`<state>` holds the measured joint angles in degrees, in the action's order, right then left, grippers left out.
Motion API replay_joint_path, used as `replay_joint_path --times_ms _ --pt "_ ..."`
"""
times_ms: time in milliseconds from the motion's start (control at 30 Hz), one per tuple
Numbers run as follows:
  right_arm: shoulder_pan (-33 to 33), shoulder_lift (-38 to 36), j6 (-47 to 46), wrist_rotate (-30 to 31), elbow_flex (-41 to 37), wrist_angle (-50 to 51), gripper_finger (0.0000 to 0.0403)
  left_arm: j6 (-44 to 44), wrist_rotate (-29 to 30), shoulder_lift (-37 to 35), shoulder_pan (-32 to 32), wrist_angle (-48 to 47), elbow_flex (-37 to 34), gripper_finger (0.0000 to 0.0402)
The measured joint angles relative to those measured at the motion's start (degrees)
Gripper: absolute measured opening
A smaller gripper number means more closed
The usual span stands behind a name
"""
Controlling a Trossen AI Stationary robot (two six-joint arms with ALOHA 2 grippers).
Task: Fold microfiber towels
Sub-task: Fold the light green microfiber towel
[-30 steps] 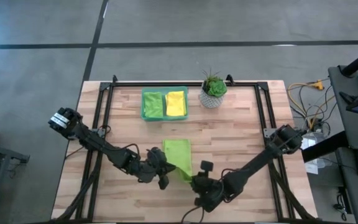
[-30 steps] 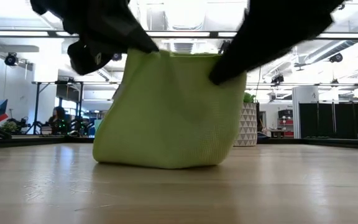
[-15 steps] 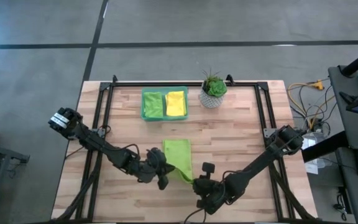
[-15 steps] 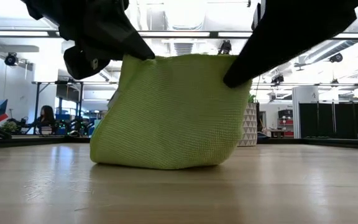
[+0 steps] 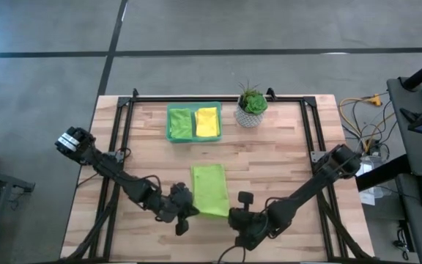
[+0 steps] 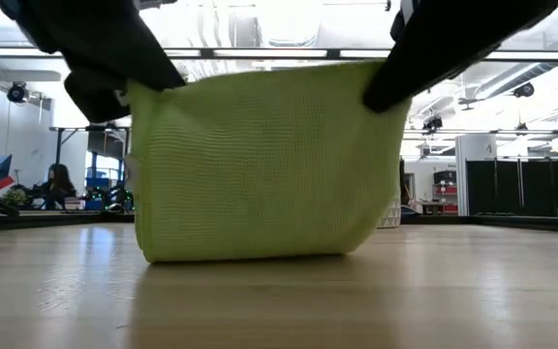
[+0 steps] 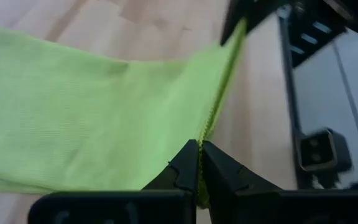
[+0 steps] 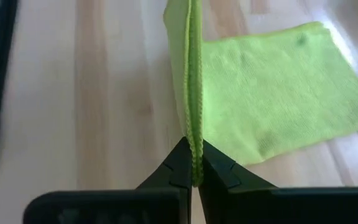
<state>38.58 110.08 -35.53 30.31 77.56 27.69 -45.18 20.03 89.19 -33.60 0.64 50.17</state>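
Wooden table (image 5: 284, 158), item in hand: lime green towel (image 5: 210, 189), near-side of the green tray (image 5: 172, 135), its near edge lifted by left gripper (image 5: 183, 213) and right gripper (image 5: 234, 218), both pinched shut on its corners. Step: apparently mid-fold; next, carry that edge toward the tray, lay it flush, release.

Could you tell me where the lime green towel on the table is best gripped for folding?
Grip the lime green towel at its two near corners, from the table's front edge. That hem lifts cleanly while the far part lies flat. The left gripper and right gripper already pinch it there.
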Motion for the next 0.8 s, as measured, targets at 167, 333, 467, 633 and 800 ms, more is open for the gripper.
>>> replay_joint_path --times_ms 167,333,467,633,800 --pt "-1.2 -1.4 2.9 -5.2 0.0 -1.1 0.0009 2.3 -4.0 -0.1 -0.9 0.7 0.1 0.0" --pt "-3.9 -1.7 5.4 -8.9 0.0 -1.5 0.0009 3.9 -4.4 -0.1 -1.3 -0.2 0.0 0.0" --pt "-6.2 -2.1 6.4 -10.6 0.0 -1.2 0.0009 5.4 -3.6 -0.3 -1.4 -1.0 0.0 0.0" --pt "-8.7 -2.1 9.0 -12.8 0.0 -1.2 0.0009 5.5 0.0 -2.3 -1.5 -6.4 0.0 0.0" --pt "-11.0 -2.1 10.5 -13.9 0.0 -1.4 0.0009 6.6 7.4 -5.8 -1.5 -13.5 0.0 0.0"
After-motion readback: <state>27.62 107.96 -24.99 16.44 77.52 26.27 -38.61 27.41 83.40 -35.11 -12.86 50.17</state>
